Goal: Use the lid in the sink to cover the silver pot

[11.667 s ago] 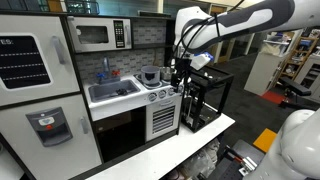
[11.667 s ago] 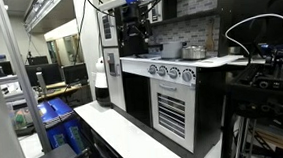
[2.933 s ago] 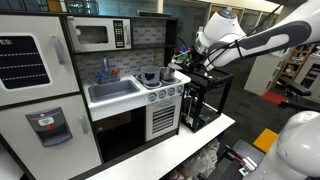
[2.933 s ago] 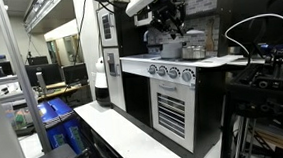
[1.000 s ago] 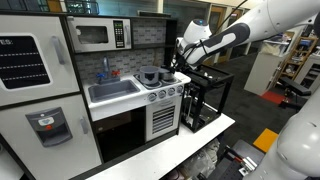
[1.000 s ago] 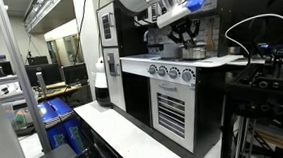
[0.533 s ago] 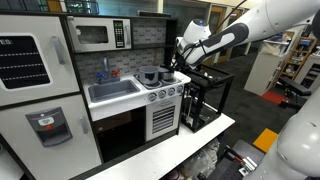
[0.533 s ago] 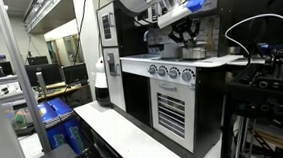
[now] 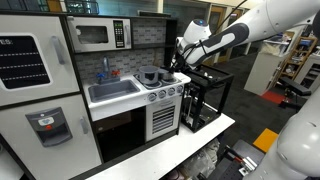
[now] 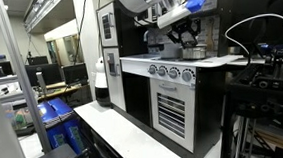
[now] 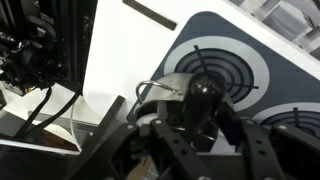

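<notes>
The lid [image 11: 172,88] is out of the sink [image 9: 110,90]: in the wrist view the silver pot shows just under the gripper [image 11: 200,112], over a dark stove burner [image 11: 235,55]. Whether the lid hangs clear of the pot or rests on it I cannot tell. Its black knob [image 11: 200,95] sits between the two fingers, which are about half open. The lid is probably thin metal, so light and stiff, with a smooth rim that would slip from a pinch. The knob is the one sound place to hold, though being round it may let the lid tip or swing. The silver pot [image 9: 150,76] stands on the stove next to the sink, close to the gripper in both exterior views [image 10: 193,51]. It looks light enough to slide if nudged, so the lid should come down level and centred
</notes>
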`<action>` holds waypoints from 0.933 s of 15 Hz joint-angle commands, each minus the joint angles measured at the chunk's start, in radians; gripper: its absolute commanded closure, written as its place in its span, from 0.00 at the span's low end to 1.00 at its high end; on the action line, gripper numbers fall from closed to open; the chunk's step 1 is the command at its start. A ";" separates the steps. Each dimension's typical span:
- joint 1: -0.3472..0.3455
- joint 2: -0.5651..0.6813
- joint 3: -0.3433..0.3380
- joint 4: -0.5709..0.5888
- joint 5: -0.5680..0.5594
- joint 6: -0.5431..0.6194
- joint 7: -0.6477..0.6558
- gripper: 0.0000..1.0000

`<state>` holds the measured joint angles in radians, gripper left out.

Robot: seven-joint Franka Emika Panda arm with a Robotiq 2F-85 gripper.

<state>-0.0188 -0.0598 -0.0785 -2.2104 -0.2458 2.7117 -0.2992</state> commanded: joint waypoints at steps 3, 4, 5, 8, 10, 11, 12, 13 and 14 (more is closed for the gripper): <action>-0.010 -0.022 0.009 -0.020 0.010 0.003 0.015 0.02; -0.010 -0.026 0.012 -0.016 0.002 -0.012 0.027 0.00; -0.007 -0.034 0.017 -0.011 0.003 -0.043 0.037 0.00; 0.007 -0.073 0.040 -0.004 0.009 -0.138 0.078 0.00; 0.017 -0.108 0.067 0.002 0.006 -0.220 0.143 0.00; 0.023 -0.129 0.083 0.005 0.001 -0.253 0.177 0.00; 0.031 -0.146 0.097 0.010 0.006 -0.285 0.198 0.00; 0.036 -0.162 0.115 0.017 -0.005 -0.311 0.229 0.00; 0.045 -0.177 0.128 0.022 -0.003 -0.329 0.243 0.00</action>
<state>0.0123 -0.1920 0.0130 -2.2027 -0.2464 2.4602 -0.1078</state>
